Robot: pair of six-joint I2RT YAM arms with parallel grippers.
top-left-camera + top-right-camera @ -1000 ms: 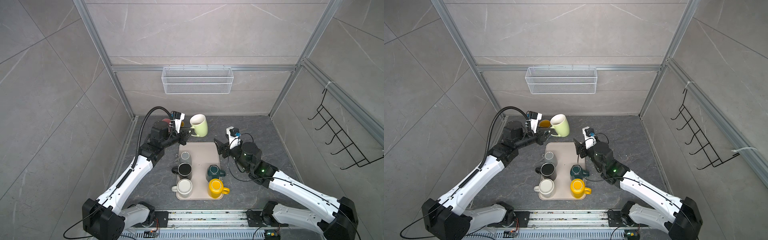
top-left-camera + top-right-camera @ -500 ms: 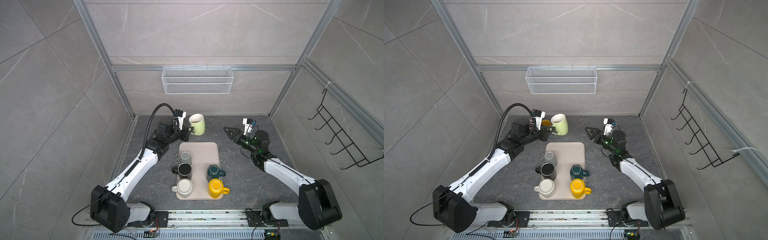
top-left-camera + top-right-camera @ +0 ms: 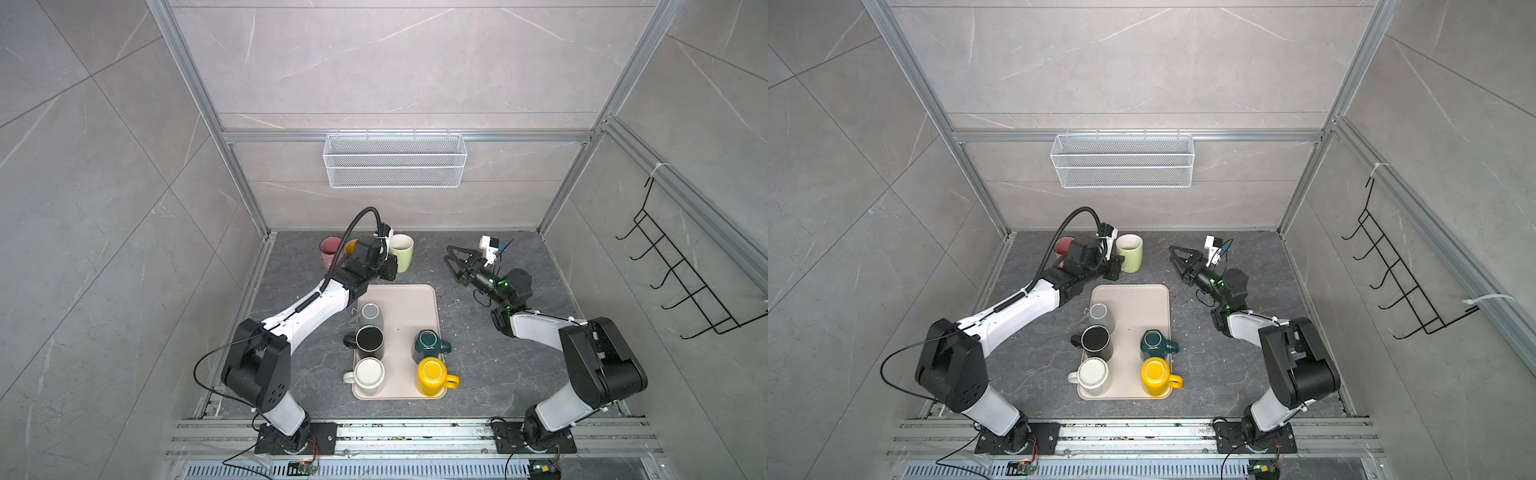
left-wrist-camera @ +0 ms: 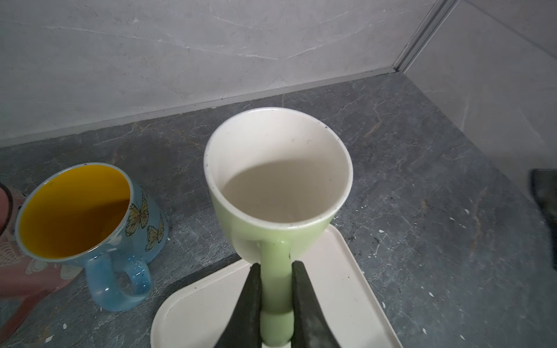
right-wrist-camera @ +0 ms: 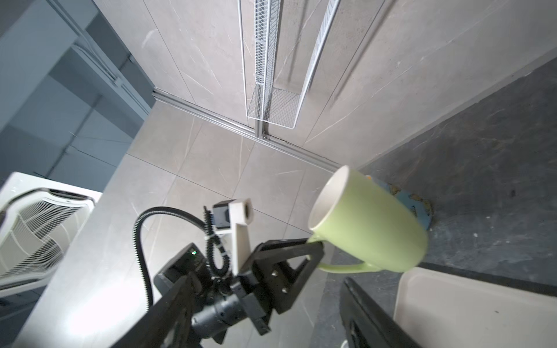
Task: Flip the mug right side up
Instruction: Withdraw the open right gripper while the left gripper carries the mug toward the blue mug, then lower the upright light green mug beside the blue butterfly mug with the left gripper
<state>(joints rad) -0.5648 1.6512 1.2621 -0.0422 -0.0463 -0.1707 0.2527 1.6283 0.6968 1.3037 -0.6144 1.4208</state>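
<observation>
The light green mug (image 3: pixel 402 251) (image 3: pixel 1130 251) (image 4: pixel 277 180) (image 5: pixel 370 223) stands upright with its white mouth up, at the back just past the middle of the tray's far edge. My left gripper (image 3: pixel 390 266) (image 3: pixel 1119 264) (image 4: pixel 276 265) is shut on its handle, one finger on each side. I cannot tell if the base touches the floor. In both top views my right gripper (image 3: pixel 451 255) (image 3: pixel 1174 253) hangs open at the back right, pointing toward the mug, with nothing between its fingers.
A beige tray (image 3: pixel 411 307) (image 3: pixel 1138 307) (image 4: pixel 331 286) holds several mugs in two rows. A blue butterfly mug (image 4: pixel 90 217) and a pink mug (image 3: pixel 330 249) (image 3: pixel 1064 245) stand upright left of the green one. A wire basket (image 3: pixel 395 160) hangs on the back wall.
The left gripper has carried the green mug back and down, from tilted to upright. The right arm has swung from the tray's edge to the back right, and its jaws stand wider.
</observation>
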